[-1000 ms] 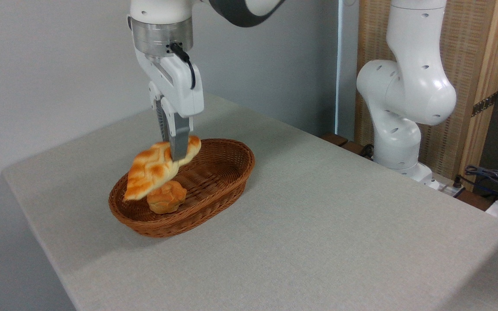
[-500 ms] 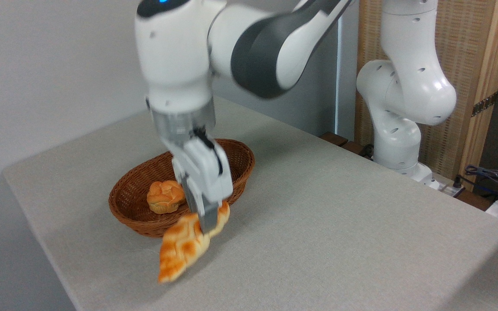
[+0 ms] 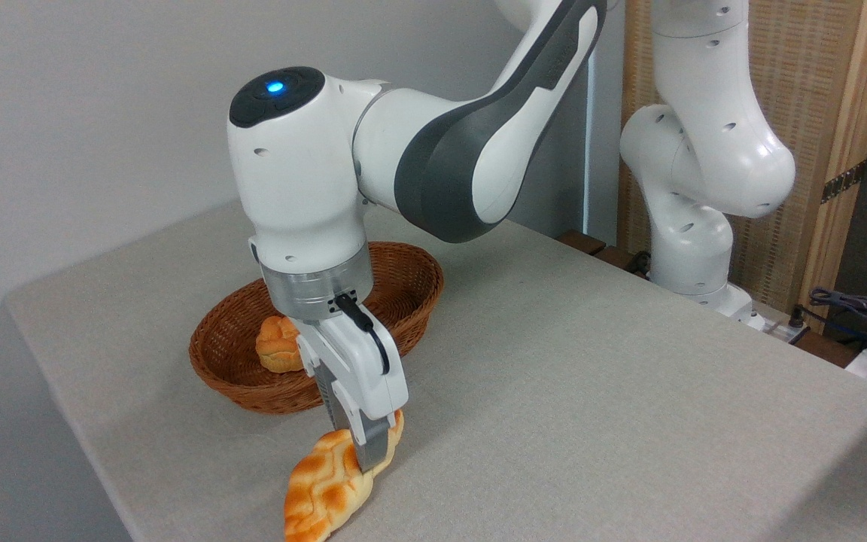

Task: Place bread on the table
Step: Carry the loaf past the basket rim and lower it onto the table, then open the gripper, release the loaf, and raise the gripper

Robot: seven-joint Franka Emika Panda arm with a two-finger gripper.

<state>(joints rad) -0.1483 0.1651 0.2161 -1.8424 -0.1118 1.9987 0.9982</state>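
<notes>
Behind the scene stands a plain pale grey wall, and at the right side a wooden frame with a woven panel. On the far right edge some cables lie beside the robot base.

Most of the picture is taken by the table, with a light grey top like fabric and a rounded corner at the left. On it, toward the left, sits an oval brown wicker basket. Inside the basket lies a small round orange roll, partly hidden behind the gripper body.

A white and dark grey arm reaches down from the upper right, and a blue light shines on top of its last joint. The gripper points downward, just in front of the basket and outside its rim. Its fingers are closed narrowly on the bread, near the upper end of the loaf.

The bread is outside the basket, near the front edge of the table. It lies on the table, with the upper end between the fingers and the lower tapered end pointing down to the left. The bottom border of the picture cuts this lower end.
</notes>
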